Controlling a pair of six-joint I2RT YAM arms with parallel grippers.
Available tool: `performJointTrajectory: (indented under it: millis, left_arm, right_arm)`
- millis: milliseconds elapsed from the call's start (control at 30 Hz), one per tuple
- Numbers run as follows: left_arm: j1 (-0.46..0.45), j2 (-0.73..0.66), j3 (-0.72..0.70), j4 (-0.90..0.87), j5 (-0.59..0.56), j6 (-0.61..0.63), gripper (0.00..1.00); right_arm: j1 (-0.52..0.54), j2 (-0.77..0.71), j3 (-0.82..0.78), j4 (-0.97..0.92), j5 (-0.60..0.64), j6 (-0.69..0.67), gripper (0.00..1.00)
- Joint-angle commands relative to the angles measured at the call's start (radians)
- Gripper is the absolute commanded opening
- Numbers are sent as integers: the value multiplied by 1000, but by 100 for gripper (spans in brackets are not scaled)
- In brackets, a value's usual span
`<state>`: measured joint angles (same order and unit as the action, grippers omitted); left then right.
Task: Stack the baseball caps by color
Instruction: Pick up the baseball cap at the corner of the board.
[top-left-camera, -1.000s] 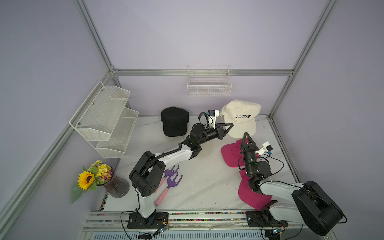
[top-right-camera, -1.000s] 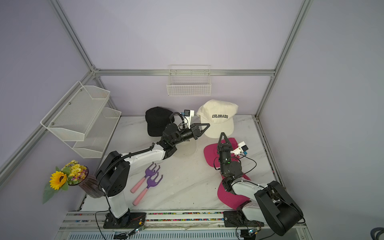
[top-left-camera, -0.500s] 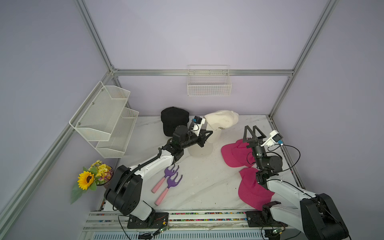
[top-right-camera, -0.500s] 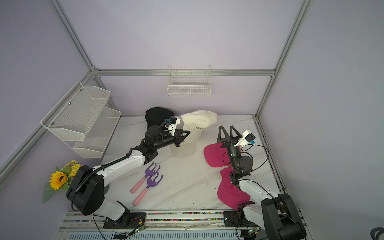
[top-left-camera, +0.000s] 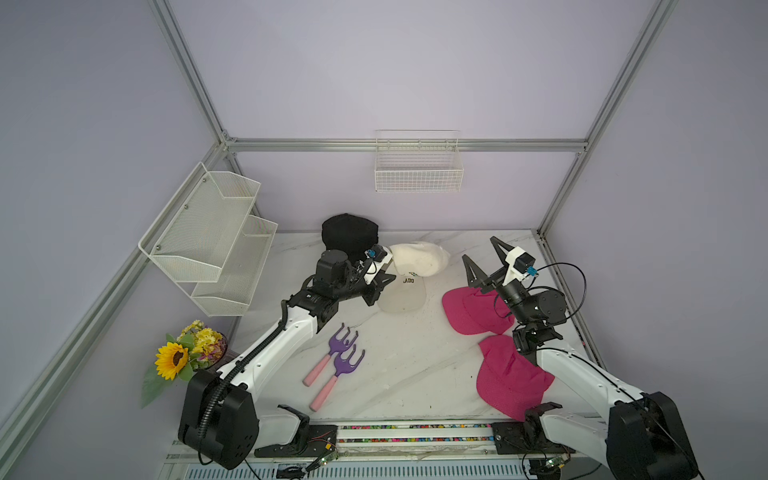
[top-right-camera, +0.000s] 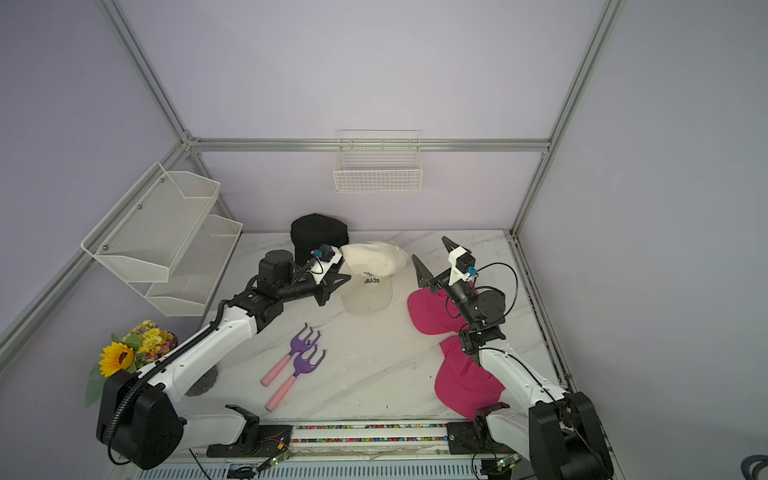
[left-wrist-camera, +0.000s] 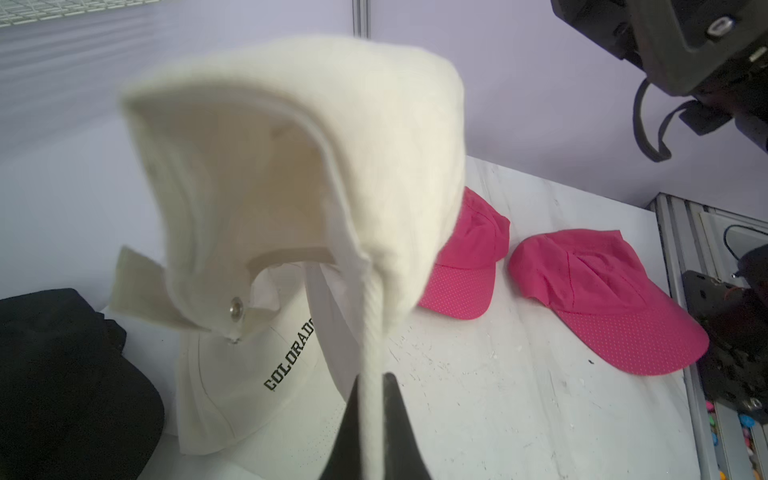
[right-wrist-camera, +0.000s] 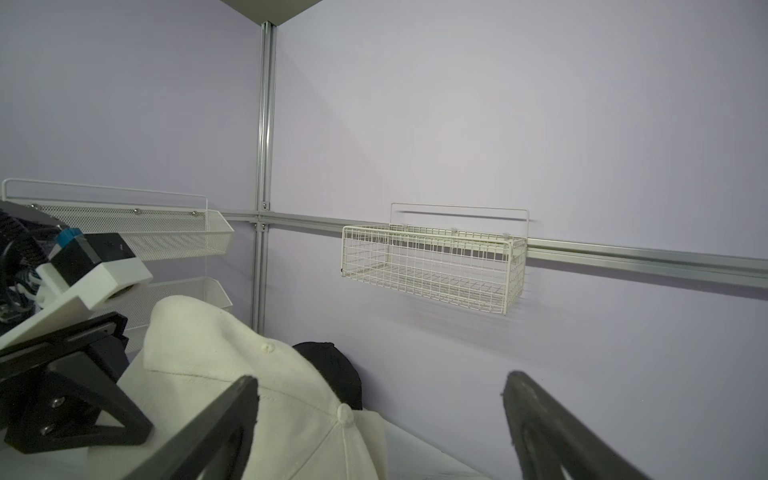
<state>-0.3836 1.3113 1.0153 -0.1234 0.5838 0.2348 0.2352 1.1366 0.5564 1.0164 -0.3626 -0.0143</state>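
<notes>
Left claw: closed on the rim of the held cream cap, fabric pinched flat between its fingers.
Held cream cap: hung clear of the tabletop, its crown toward 3 o'clock, partly over the lying cream cap.
Lying cream cap: black "COLORADO" lettering; on the tabletop at about 12 o'clock from centre, brim toward 6 o'clock.
Black caps: dark pile at 11 o'clock against the back wall, just beside the cream caps. Possibly several stacked, but the count could not be told.
Far pink cap: at 3 o'clock, flat on the tabletop.
Near pink cap: at 5 o'clock, near the far one, partly hidden by the right arm.
Right claw: jaws spread wide, nothing between them; raised above the far pink cap, pointing toward 11 o'clock.
Garden forks: two, purple heads and pink handles, side by side at 7 o'clock.
</notes>
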Motion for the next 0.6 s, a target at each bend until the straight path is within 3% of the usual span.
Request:
performJointTrajectory:
  millis: [0,133,267,567]
  left_arm:
    - [26,-20,64,-142,137,186,1]
    - [49,-20,101,-235,172,310,0]
    - [64,-26,122,-273,181,407,0]
    - [94,-40,129,-250,181,587,0]
  right_arm:
    - [-6,-41,27,-107,-120,-187,95]
    - [-6,-45,116,-356,-272,-355,95]
    - [-6,-39,168,-541,-342,-494,94]
    - [-5,25,244,-772,-396,-572,88]
